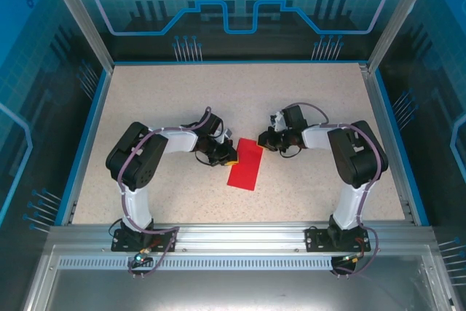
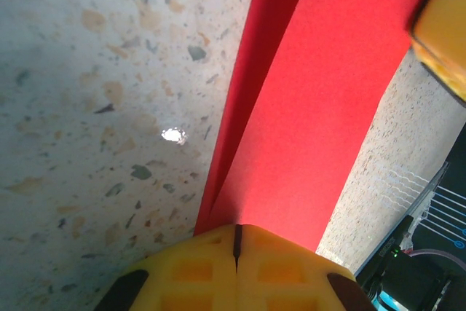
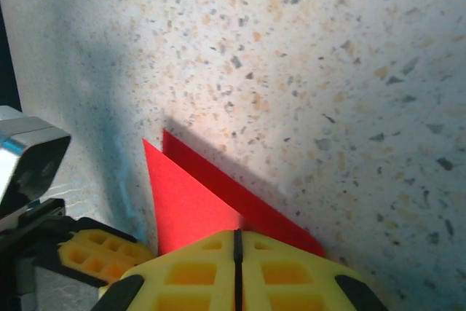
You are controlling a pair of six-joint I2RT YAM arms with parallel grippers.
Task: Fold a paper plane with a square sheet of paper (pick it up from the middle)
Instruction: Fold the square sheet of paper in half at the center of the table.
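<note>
The square sheet of paper (image 1: 245, 165) is bright red and folded double into a long strip on the speckled table, between my two grippers. My left gripper (image 1: 225, 155) is at its upper left edge. In the left wrist view the yellow jaws (image 2: 237, 232) are shut, and both layers of the paper (image 2: 320, 85) run out from between them. My right gripper (image 1: 265, 140) is at the strip's far right corner. In the right wrist view its jaws (image 3: 235, 237) are shut, with a pointed red corner (image 3: 191, 194) sticking out ahead of them.
A blue rim (image 1: 87, 129) and dark, blue-patterned panels on metal posts border the speckled table (image 1: 175, 100). The left wrist view catches the right gripper's yellow finger (image 2: 443, 34) at top right, and the left gripper's finger (image 3: 95, 253) appears low left in the right wrist view.
</note>
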